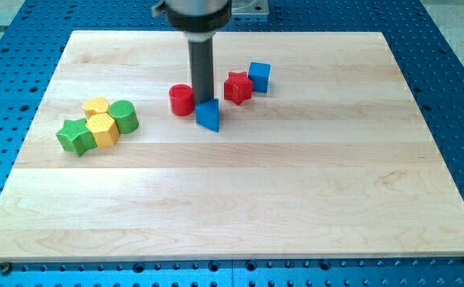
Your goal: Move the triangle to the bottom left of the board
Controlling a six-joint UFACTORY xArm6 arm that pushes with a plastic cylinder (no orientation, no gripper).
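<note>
While the dark rod (pixel 201 70) comes straight down from the view's top, my tip (pixel 202 102) ends just behind the blue triangle (pixel 208 115), seemingly touching its upper edge, though contact cannot be told for sure. No pincer is fitted to this arm, so nothing is grasped; the rod only pushes. The blue triangle sits a little above the middle of the wooden board (pixel 296 199), well apart from the bottom left corner. Just beside it, toward the view's left, stands a red cylinder (pixel 182 100), close to the rod. Toward the view's right lie a red star-like block (pixel 237 87) and a blue cube (pixel 259 76), touching or nearly so. Far over at the view's left, a cluster huddles together: a green star-like block (pixel 75 135), two yellow blocks (pixel 96 107) (pixel 103 129), and a green cylinder (pixel 123 116). The board rests on a blue perforated desk (pixel 455 72).
</note>
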